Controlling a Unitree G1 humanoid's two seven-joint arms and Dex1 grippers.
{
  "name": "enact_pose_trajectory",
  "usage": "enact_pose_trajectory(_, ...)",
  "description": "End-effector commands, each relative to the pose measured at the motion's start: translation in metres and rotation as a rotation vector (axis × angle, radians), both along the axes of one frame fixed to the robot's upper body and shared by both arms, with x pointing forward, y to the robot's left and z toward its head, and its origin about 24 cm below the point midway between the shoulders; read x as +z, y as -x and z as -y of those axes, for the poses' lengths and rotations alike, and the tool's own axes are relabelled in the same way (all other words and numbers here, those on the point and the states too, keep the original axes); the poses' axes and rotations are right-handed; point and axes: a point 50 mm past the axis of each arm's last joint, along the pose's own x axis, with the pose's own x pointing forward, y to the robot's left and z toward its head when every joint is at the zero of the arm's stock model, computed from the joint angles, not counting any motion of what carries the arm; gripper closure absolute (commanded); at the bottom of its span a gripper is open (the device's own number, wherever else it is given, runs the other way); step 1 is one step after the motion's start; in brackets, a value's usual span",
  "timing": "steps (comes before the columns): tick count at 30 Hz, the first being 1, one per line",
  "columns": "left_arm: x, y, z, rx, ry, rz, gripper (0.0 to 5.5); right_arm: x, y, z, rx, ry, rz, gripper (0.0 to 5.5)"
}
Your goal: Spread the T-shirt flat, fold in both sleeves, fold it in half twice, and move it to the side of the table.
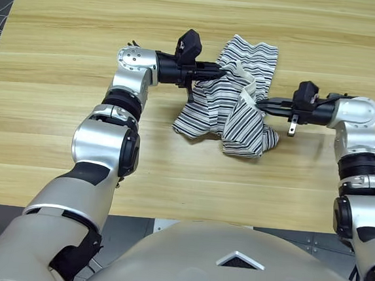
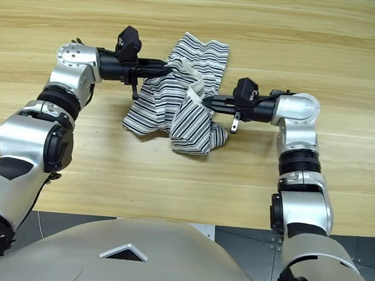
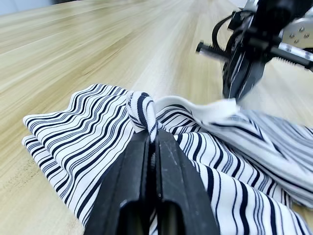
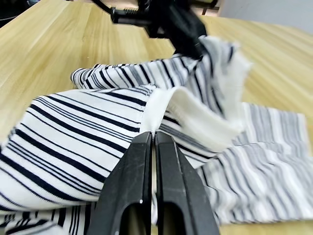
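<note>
A black-and-white striped T-shirt (image 1: 237, 92) lies crumpled in the middle of the wooden table (image 1: 65, 38), partly lifted by both arms. My left gripper (image 1: 225, 68) comes in from the left and is shut on a fold of the T-shirt (image 3: 142, 110) near its white collar. My right gripper (image 1: 259, 104) comes in from the right, shut on the T-shirt's white collar edge (image 4: 161, 110). The cloth hangs bunched between and below the two grippers. The far part of the shirt rests flat on the table.
Bare wooden tabletop surrounds the shirt on all sides. The table's near edge (image 1: 233, 223) runs just in front of the robot, and its left edge (image 1: 3, 35) meets a dark floor.
</note>
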Motion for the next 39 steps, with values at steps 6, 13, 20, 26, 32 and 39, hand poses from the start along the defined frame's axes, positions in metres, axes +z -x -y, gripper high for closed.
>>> enact_pose_trajectory(6, 0.009, -0.006, 0.0, 0.005, -0.018, 0.032, 5.4, 0.005, 0.008, 0.007, 0.002, 0.008, -0.033, 5.38)
enact_pose_trajectory(13, 0.01, -0.006, 0.0, 0.006, -0.02, 0.036, 5.4, 0.005, 0.006, 0.002, -0.019, -0.009, -0.033, 4.72)
enact_pose_trajectory(20, 0.009, -0.006, -0.001, 0.007, -0.022, 0.036, 5.4, 0.002, 0.004, -0.004, -0.017, -0.009, -0.031, 3.6)
enact_pose_trajectory(26, 0.009, -0.006, -0.001, 0.008, -0.022, 0.036, 5.4, -0.005, 0.002, -0.013, 0.002, -0.007, -0.045, 2.49)
enact_pose_trajectory(32, 0.008, -0.005, -0.001, 0.009, -0.021, 0.033, 5.4, -0.015, -0.003, -0.021, -0.003, 0.01, -0.052, 2.49)
enact_pose_trajectory(39, 0.007, -0.005, -0.001, 0.007, -0.023, 0.032, 5.4, -0.023, -0.007, -0.022, -0.015, 0.022, -0.083, 2.49)
